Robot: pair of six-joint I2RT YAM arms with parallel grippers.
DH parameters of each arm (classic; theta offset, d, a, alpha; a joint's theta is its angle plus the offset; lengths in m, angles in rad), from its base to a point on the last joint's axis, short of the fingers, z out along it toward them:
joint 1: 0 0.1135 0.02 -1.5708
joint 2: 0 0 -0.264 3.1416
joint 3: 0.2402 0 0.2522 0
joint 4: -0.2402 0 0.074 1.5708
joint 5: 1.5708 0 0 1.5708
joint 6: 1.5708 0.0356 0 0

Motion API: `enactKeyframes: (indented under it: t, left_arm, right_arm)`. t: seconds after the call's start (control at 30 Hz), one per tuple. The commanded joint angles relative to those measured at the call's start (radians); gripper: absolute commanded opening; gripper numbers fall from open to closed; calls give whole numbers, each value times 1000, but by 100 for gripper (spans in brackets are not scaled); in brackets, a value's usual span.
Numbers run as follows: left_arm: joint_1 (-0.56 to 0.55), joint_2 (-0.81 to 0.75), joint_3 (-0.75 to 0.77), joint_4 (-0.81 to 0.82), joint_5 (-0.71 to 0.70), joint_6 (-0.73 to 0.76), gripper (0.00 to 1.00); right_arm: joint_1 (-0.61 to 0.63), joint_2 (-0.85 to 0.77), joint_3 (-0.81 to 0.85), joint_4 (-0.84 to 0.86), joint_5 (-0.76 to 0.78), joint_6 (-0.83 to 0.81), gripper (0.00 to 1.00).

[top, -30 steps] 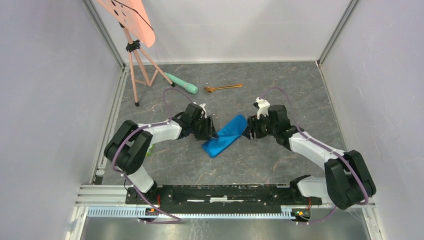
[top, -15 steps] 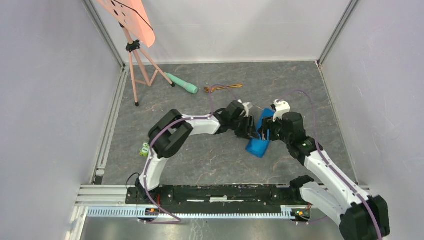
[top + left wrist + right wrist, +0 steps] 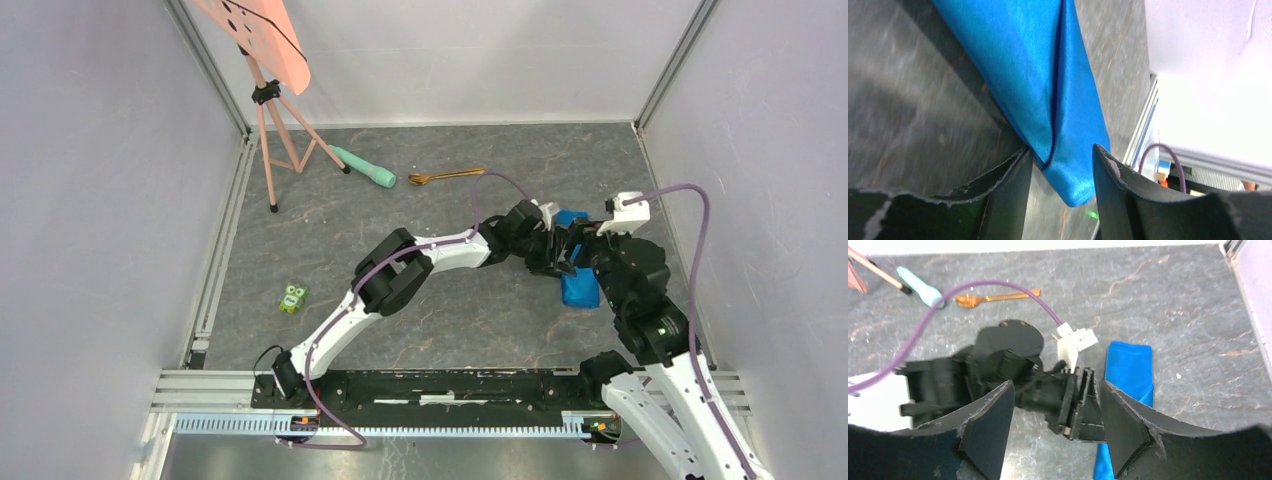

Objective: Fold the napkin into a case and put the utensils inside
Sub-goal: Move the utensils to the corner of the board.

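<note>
From where I stand, a pink tripod stand sits farthest left, well beyond the left hand and far to its left. A small green toy lies on the grey tabletop, also well to that hand's left but closer to the arm bases. A mint-green cylinder lies beyond the hand and to its left. Just right of the cylinder are the copper-gold utensils, spoon bowl on the left end. They rest flat on the bare stone, well apart from both hands and from the cloth. I cannot tell whether one piece or two lie there.

The left hand is stretched far across to the right. Its fingers stand about half apart and straddle one narrow end of the napkin. The cloth brushes one finger but is not pinched from both sides.

The napkin is folded into a long, narrow blue packet lying on the tabletop beneath both hands. The right hand hangs just above and beside the left hand. It faces that hand with fingers spread wide and nothing between them, and the blue packet lies just to its right.
</note>
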Motion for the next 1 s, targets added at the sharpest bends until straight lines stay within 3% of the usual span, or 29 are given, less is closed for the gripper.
enactKeyframes:
  t: [0.0, 0.1, 0.23, 0.4, 0.53, 0.67, 0.83, 0.97]
  left_arm:
    - [-8, 151, 182, -57, -15, -69, 55]
    - [-9, 207, 281, -113, -46, -90, 53]
    - [-10, 93, 111, -15, -134, -109, 53]
    - [-11, 25, 29, -4, -125, -143, 52]
    - [23, -225, -319, 88, -224, -127, 57]
    - [74, -503, -612, 72, -290, -32, 61]
    - [122, -846, -886, -1, -387, 69, 63]
    - [132, -1059, -994, -57, -395, 136, 64]
  right_arm:
    - [-3, -24, 61, -30, 46, -11, 69]
    - [-2, -34, 76, -49, 48, -18, 69]
    - [-2, -51, 62, -53, 53, -18, 69]
    - [-2, -15, 28, -37, 88, 27, 70]
    - [-2, 60, 21, -15, 136, 47, 72]
    - [-24, 201, 13, 1, 106, 59, 74]
    - [-94, 370, -60, 77, -117, 119, 73]
    - [-100, 482, -139, 115, -203, 167, 71]
